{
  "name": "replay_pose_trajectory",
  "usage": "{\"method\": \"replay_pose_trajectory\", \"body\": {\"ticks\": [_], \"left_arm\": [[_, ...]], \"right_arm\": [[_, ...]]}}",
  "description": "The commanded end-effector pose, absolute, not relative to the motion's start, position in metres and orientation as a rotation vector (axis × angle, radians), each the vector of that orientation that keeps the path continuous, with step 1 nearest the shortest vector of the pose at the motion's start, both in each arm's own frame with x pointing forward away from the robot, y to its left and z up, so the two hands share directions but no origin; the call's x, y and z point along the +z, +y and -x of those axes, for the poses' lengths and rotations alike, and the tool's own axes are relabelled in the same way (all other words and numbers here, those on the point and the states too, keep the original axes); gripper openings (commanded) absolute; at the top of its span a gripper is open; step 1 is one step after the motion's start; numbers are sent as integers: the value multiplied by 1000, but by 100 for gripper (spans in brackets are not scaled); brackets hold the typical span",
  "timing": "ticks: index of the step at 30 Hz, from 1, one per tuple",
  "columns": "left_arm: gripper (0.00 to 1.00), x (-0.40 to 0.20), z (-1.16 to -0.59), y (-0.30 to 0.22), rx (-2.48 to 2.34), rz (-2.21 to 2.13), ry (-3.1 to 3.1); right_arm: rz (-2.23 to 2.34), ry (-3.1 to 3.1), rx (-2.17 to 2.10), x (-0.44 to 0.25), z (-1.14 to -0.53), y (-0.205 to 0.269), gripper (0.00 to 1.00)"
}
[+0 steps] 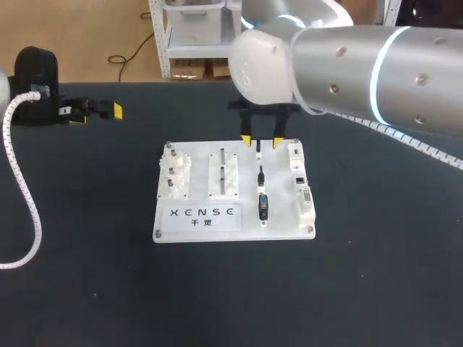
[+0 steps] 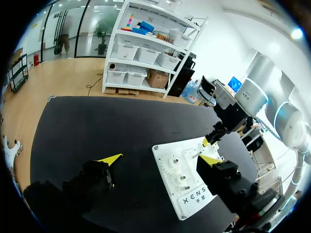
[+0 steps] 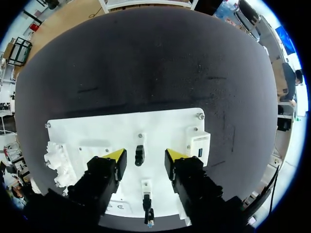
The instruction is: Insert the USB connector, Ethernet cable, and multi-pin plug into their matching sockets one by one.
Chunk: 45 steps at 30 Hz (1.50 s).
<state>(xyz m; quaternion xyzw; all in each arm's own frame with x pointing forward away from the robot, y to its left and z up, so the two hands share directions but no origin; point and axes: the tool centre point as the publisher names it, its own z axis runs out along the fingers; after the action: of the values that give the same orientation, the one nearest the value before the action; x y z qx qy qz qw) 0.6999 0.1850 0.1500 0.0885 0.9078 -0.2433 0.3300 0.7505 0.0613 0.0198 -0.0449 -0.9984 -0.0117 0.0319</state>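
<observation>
A white board lies mid-table. In its holder column sit a small black USB connector, a thin black cable plug and a wider multi-pin plug. White sockets line the board's right edge. My right gripper hangs over the board's far end. In the right wrist view the USB connector stands between its yellow fingertips, with a gap on each side, so the right gripper is open. My left gripper is open and empty, far left of the board.
White gears and a slotted peg block occupy the board's left half. A socket block stands just beside the right finger. The left arm's white coiled cable trails along the table's left side.
</observation>
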Motion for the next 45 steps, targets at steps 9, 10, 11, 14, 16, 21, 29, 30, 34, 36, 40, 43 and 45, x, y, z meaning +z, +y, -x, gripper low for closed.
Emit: {"method": "replay_pose_trajectory", "body": {"ticks": [9, 10, 11, 14, 16, 21, 29, 30, 34, 36, 40, 43, 45], "left_arm": [[100, 150, -700, 185, -636, -232, 2374], [100, 150, -700, 185, -636, -232, 2374], [100, 150, -700, 185, -636, -232, 2374], [100, 150, -700, 185, -636, -232, 2374], [100, 150, -700, 185, -636, -232, 2374], [100, 150, -700, 185, -636, -232, 2374], [100, 150, -700, 185, -636, -232, 2374], [100, 150, -700, 185, -636, -232, 2374], [100, 150, -700, 185, -636, -232, 2374], [100, 150, -700, 185, -636, -232, 2374], [100, 150, -700, 185, -636, -232, 2374], [100, 150, -700, 185, -636, -232, 2374], [100, 150, -700, 185, -636, -232, 2374]], "right_arm": [[121, -3071, 9, 8, -747, 64, 42], [118, -3071, 10, 8, -747, 64, 42], [114, -3071, 12, 8, -747, 64, 41], [104, -3073, 15, 7, -747, 65, 35], [100, -3075, 17, 7, -747, 65, 30], [88, -3080, 15, 6, -747, 66, 22], [76, -3083, 14, 7, -747, 66, 15], [76, -3084, 14, 7, -747, 66, 13], [74, -3088, 21, 8, -748, 65, 11], [74, -3090, 22, 9, -748, 65, 11], [70, -3097, 26, 11, -748, 65, 9], [68, -3101, 26, 11, -749, 66, 8], [64, -3104, 25, 12, -749, 67, 8]]}}
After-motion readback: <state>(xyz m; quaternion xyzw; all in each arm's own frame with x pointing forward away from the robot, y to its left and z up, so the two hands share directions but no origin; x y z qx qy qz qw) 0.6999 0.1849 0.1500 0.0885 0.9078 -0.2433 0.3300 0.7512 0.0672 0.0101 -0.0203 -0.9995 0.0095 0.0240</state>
